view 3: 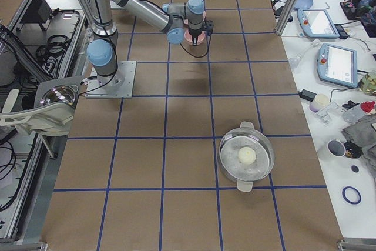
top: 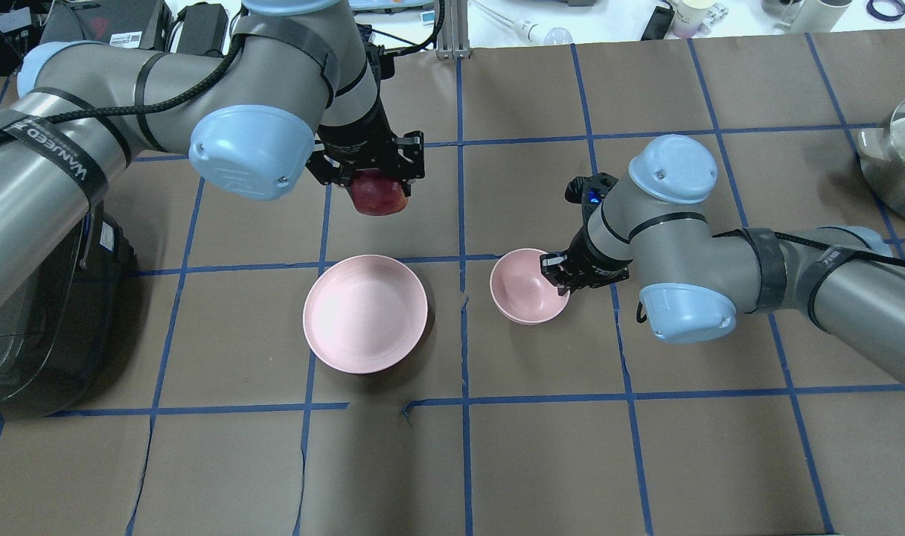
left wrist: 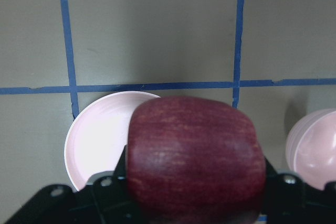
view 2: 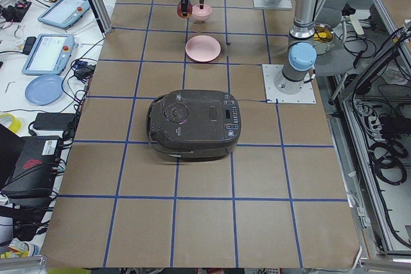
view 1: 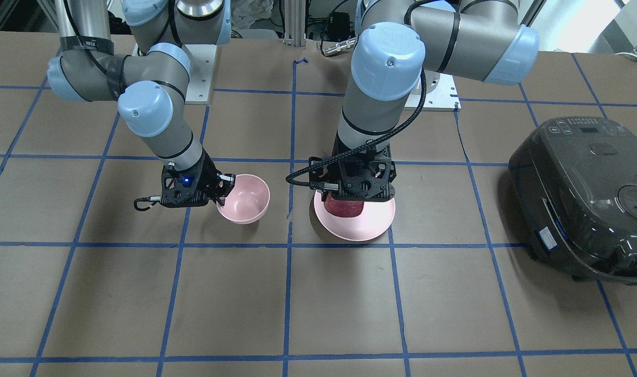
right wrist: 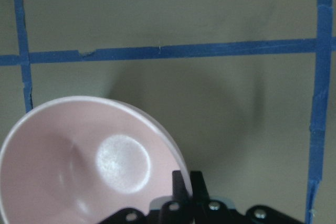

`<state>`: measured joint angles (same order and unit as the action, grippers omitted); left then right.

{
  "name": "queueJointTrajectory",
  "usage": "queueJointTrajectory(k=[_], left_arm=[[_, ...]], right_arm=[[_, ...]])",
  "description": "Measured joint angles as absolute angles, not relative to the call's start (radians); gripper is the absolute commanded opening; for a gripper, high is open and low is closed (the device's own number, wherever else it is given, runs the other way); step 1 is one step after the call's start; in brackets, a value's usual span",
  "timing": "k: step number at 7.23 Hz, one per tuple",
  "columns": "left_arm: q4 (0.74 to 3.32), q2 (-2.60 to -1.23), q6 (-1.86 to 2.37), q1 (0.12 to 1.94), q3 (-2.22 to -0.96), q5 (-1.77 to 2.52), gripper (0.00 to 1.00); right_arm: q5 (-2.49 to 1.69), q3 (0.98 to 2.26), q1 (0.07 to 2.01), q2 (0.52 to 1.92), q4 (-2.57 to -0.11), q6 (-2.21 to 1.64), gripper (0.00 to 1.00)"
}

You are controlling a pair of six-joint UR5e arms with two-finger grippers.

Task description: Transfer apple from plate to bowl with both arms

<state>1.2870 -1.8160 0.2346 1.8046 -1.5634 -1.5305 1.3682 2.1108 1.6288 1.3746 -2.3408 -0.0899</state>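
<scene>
Presently left gripper [top: 374, 179] clamps one apple [top: 379, 197]; right gripper [top: 558, 277] pinches one bowl [top: 523, 286].

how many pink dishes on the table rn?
2. The plate sits empty; the bowl is beside it on the robot's right, its rim pinched by the right gripper. None seem hidden.

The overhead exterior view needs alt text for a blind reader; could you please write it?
The left gripper holds the dark red apple in the air, off the empty pink plate. To the plate's right, the right gripper pinches the rim of the smaller, empty pink bowl. A dark rice cooker sits at the left edge.
</scene>
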Motion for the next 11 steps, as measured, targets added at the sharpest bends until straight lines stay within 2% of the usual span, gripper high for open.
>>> queueJointTrajectory(k=[4, 11], left_arm=[[1.286, -1.814, 0.236, 1.809, -1.569, -1.531, 0.0], [1.244, -1.87, 0.338, 1.858, -1.611, -1.398, 0.0]], right_arm=[[1.391, 2.042, 1.629, 1.401, -2.323, -0.126, 1.0], [1.469, 2.0, 1.625, 1.468, -2.252, -0.126, 1.0]])
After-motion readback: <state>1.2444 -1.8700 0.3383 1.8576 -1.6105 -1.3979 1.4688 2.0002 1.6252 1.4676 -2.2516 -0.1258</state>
